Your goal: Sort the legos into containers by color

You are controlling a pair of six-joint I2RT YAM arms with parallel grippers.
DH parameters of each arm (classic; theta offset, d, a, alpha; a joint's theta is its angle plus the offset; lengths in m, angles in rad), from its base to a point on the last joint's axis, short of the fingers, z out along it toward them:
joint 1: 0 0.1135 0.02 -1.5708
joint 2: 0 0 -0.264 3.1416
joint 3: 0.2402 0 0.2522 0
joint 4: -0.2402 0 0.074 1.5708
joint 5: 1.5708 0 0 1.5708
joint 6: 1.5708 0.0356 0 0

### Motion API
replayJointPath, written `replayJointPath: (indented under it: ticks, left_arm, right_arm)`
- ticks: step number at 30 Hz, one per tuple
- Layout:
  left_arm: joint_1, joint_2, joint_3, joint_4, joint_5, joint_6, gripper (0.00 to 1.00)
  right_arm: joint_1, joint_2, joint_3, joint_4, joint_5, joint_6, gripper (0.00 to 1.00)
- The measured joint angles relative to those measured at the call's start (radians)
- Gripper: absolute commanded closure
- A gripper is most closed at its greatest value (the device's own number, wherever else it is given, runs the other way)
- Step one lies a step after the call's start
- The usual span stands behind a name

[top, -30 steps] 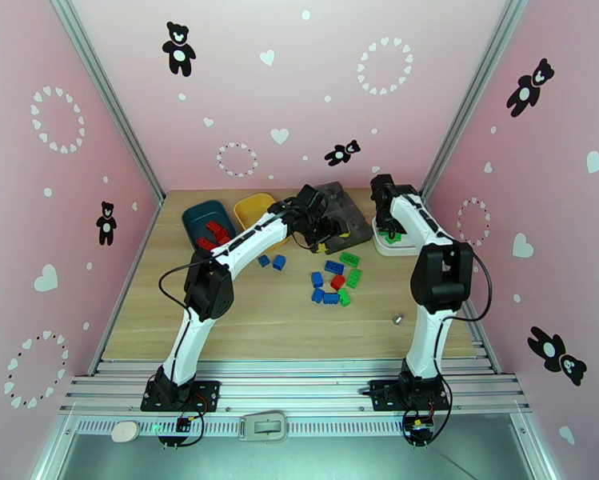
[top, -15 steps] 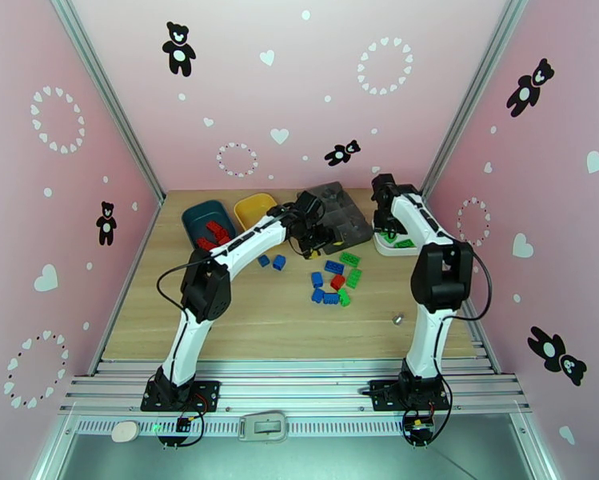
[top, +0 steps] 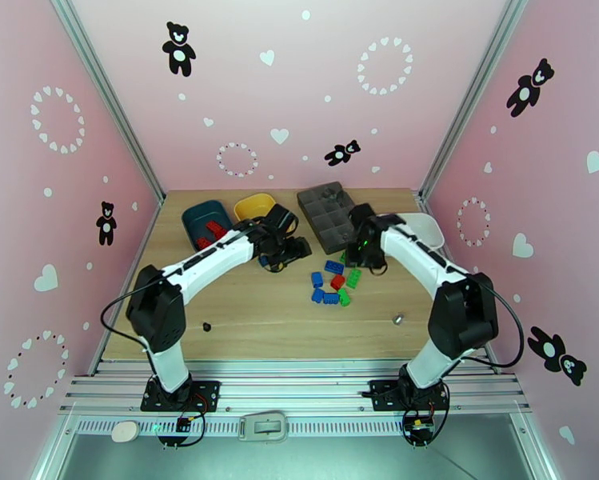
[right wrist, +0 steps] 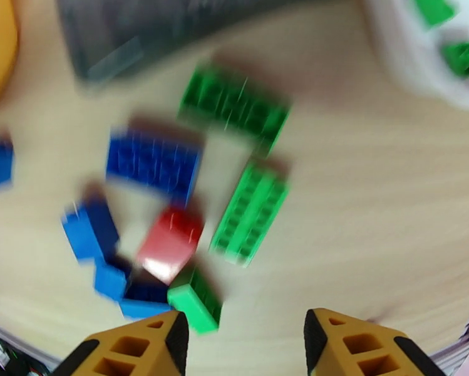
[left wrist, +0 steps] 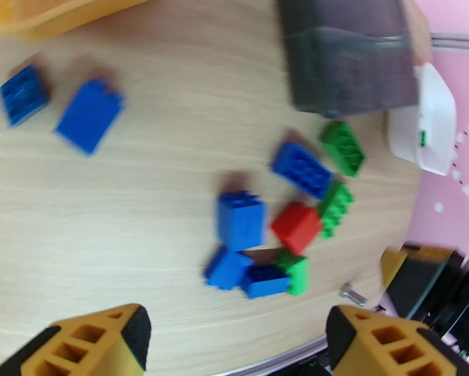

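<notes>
The worktop (top: 259,330) carries the teal tray (top: 199,214) with red legos (top: 215,228) inside and the yellow tray (top: 253,206) at the back left, and the white tray (top: 427,226) at the back right. The left tool (left wrist: 237,327) and the right tool (right wrist: 243,333) both have their fingers apart and hold nothing, above the loose legos (top: 335,282) in the middle.

Likely lab booth, pink walls (top: 299,90) (bear stickers (top: 178,48))
</notes>
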Motion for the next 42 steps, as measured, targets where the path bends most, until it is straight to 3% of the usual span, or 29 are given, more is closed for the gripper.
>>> replayJointPath:
  ticks: [8,14,30,33,38,42]
  left_arm:
    - [0.014,-0.101,-0.127,0.027,-0.030,-0.025,0.20]
    - [0.023,-0.138,-0.161,0.046,-0.034,-0.032,0.19]
    - [0.033,-0.149,-0.172,0.046,-0.035,-0.031,0.19]
    - [0.043,-0.170,-0.191,0.046,-0.034,-0.031,0.19]
    - [0.053,-0.177,-0.201,0.047,-0.031,-0.031,0.18]
    - [0.053,-0.157,-0.196,0.056,0.000,-0.029,0.17]
  right_arm:
    - [0.123,-0.127,-0.220,0.021,-0.038,0.099,0.43]
    - [0.183,-0.133,-0.305,0.055,-0.042,0.153,0.46]
    - [0.158,0.173,-0.140,0.123,0.035,0.131,0.50]
    - [0.149,0.187,-0.116,0.123,0.039,0.122,0.55]
    - [0.146,0.187,-0.103,0.117,0.035,0.110,0.73]
    - [0.146,0.161,-0.108,0.108,0.027,0.113,0.79]
